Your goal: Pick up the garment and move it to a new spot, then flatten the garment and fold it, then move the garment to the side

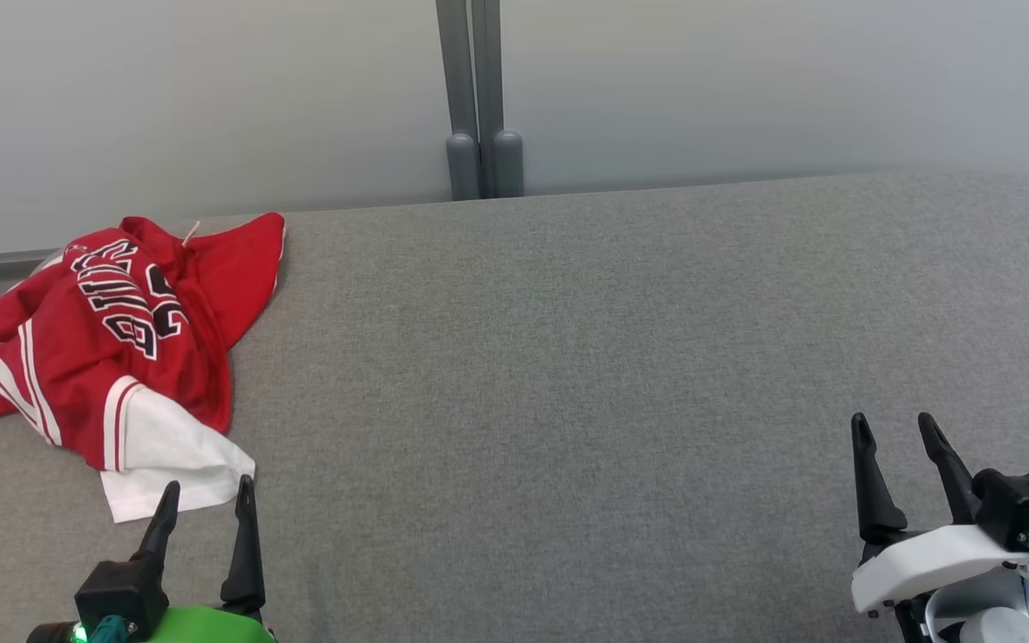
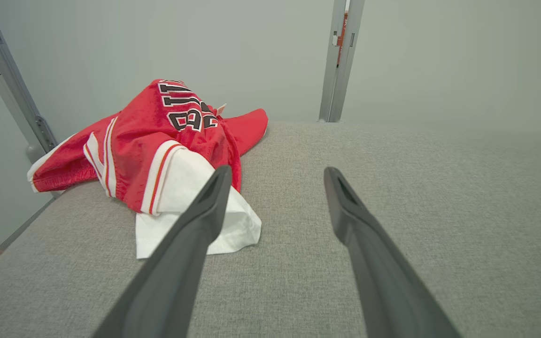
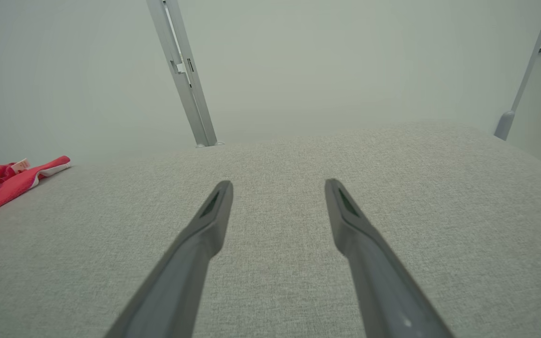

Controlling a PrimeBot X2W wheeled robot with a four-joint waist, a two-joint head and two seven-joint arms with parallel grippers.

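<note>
A crumpled red garment (image 1: 112, 339) with white trim, black lettering and a white panel lies at the far left of the grey cloth-covered table (image 1: 622, 357), part of it hanging over the left edge. My left gripper (image 1: 208, 494) is open just below the garment's white corner, holding nothing. In the left wrist view the garment (image 2: 158, 141) lies ahead and left of the open left gripper (image 2: 277, 173). My right gripper (image 1: 894, 427) stands open at the lower right, far from the garment. The right wrist view shows the right gripper (image 3: 278, 187) open over bare cloth, with a red edge of the garment (image 3: 3, 183) at far left.
A pale wall runs behind the table, with a grey upright post (image 1: 479, 98) at its back edge. Another post (image 2: 7, 80) stands by the table's left side. The table's far right corner rounds off near a slim post (image 3: 524, 75).
</note>
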